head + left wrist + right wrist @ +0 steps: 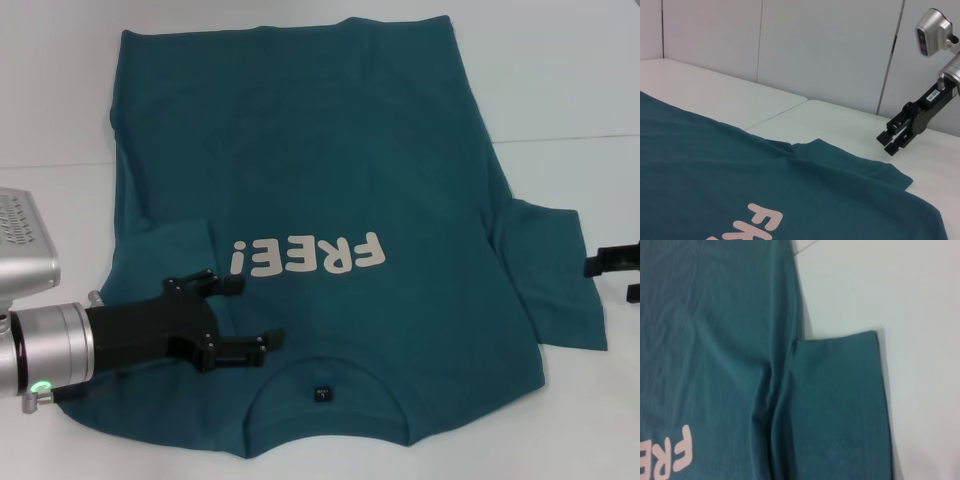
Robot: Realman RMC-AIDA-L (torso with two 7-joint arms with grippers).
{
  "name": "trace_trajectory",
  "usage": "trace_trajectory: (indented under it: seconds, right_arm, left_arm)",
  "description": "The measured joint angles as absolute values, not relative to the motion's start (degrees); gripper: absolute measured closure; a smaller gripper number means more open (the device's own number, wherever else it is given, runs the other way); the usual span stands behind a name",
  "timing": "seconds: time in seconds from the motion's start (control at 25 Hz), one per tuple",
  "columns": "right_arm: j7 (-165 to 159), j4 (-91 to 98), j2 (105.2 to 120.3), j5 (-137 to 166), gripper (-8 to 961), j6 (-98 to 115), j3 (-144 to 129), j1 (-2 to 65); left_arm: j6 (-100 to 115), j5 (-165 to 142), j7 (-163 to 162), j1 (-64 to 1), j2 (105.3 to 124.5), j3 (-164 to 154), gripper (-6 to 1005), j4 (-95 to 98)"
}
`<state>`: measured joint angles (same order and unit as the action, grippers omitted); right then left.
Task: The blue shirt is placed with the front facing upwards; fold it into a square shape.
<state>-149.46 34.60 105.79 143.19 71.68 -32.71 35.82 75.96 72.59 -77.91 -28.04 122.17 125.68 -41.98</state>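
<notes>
Shirt (340, 200) flat on bench (580, 90), print up. Left tool (258, 311) spread, lower left, over folded-in sleeve. Right tool (892, 140) spread, right edge.

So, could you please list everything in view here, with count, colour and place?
blue shirt: one, dark teal-blue, spread front up on the table, collar nearest the robot, left sleeve folded in, right sleeve out flat.
"FREE!" print: one, white, on the shirt's chest.
table: one, white, under the shirt.
left gripper: one, black, open, over the shirt's left shoulder beside the collar.
right gripper: one, black, above the table just beyond the right sleeve.
</notes>
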Motion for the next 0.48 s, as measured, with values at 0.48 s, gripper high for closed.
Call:
trace_trajectory:
  seconds: [0.48]
  right_arm:
    - [-149.41,33.16,107.56,144.63,72,68.07,-34.21,37.15]
  left_arm:
    - [76.12,72.46,-77.87,-28.02,122.0,125.68,49,-41.87]
